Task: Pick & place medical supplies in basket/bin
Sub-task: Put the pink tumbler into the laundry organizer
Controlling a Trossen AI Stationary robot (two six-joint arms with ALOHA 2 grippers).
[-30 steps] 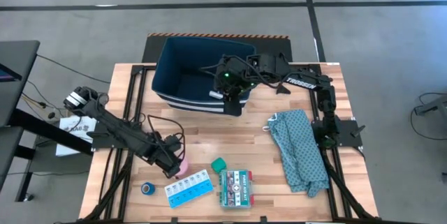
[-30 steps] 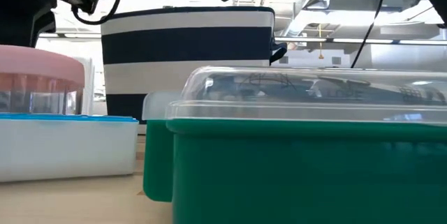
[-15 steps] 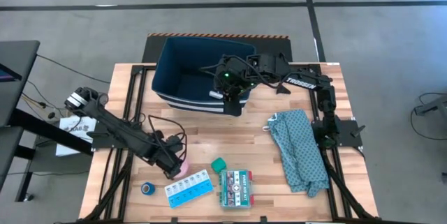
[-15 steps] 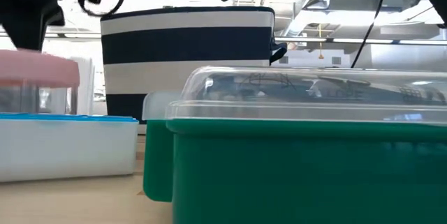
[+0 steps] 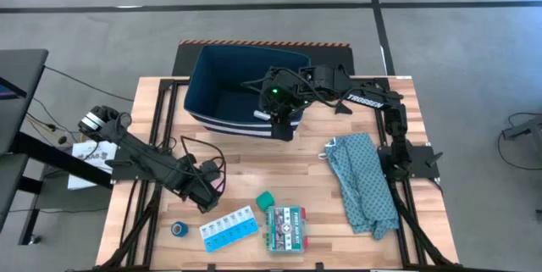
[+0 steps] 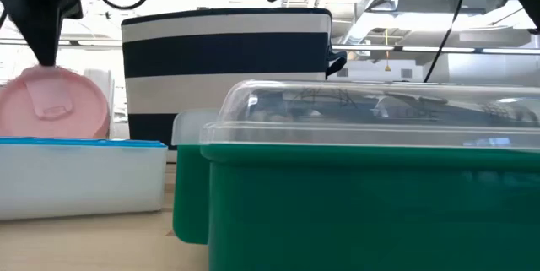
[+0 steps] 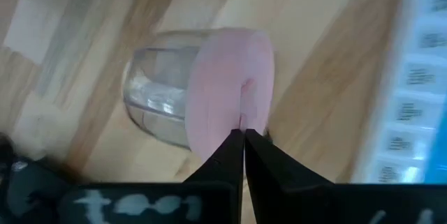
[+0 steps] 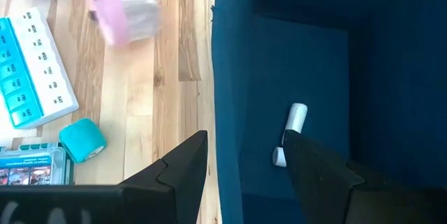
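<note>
A clear jar with a pink lid (image 7: 227, 88) hangs tipped on its side above the wood, its lid (image 6: 52, 100) facing the table's near edge. My left gripper (image 7: 244, 135) is shut at the lid's rim and covers the jar in the high view (image 5: 206, 191). My right gripper (image 8: 241, 165) hangs open over the navy bin (image 5: 241, 81), touching nothing. A small white item (image 8: 291, 132) lies on the bin's floor. On the table lie a blue tape roll (image 5: 179, 229), a light-blue pill organizer (image 5: 229, 229), a teal roll (image 5: 265, 198) and a green-red box (image 5: 286, 228). My left gripper touches the pink lid at its rim (image 7: 241, 123) with its shut fingertips, coming from above and pointing down (image 6: 40, 39). Some of the lid is pinched between them. The jar hangs on its side, its clear body (image 7: 157, 105) toward the table's far side.
A teal patterned cloth (image 5: 364, 183) lies at the table's right. The pill organizer (image 7: 412, 91) sits close beside the jar. The striped bin wall (image 6: 226, 68) stands at the far middle. Bare wood lies between the bin and the small items.
My left gripper has shut at the pink-lidded jar. The jar stood upright with its lid on top. It has tipped onto its side, and its lid now faces the near edge. My right gripper has kept still.
</note>
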